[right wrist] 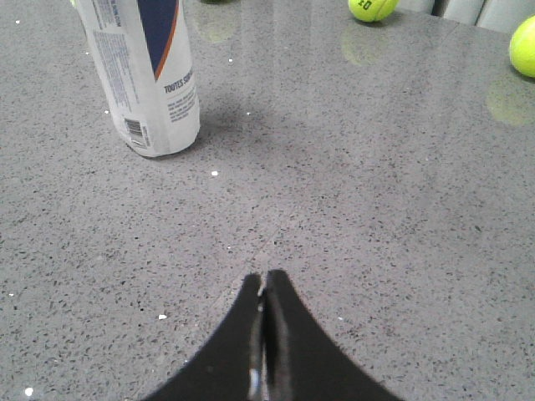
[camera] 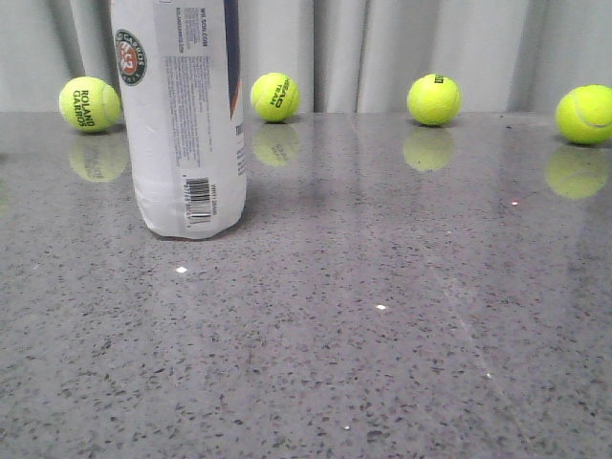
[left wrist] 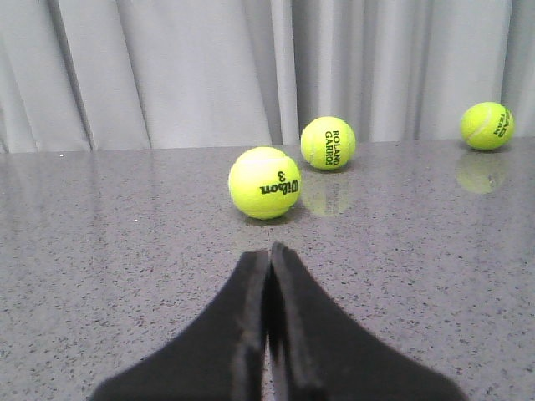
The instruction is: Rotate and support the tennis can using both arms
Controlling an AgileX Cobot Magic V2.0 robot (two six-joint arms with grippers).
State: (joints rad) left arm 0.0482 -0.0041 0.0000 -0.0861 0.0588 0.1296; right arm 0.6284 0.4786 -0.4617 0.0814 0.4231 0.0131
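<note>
The tennis can [camera: 182, 115] stands upright on the grey speckled table at the left of the front view, white label with barcode and round logo facing the camera, its top cut off by the frame. The right wrist view shows the tennis can [right wrist: 144, 75] too, navy band and orange stripe visible, well ahead of my right gripper [right wrist: 265, 280]. That gripper is shut with nothing in it, low over bare table. My left gripper [left wrist: 269, 251] is shut and empty as well; the can does not show in its view. Neither arm appears in the front view.
Several yellow tennis balls lie along the back edge by the grey curtain: one [camera: 89, 103] left of the can, others [camera: 275, 97], [camera: 433, 99], [camera: 585, 115]. A Wilson ball [left wrist: 264, 182] sits a short way ahead of the left gripper, with a further ball [left wrist: 328, 143] behind it.
</note>
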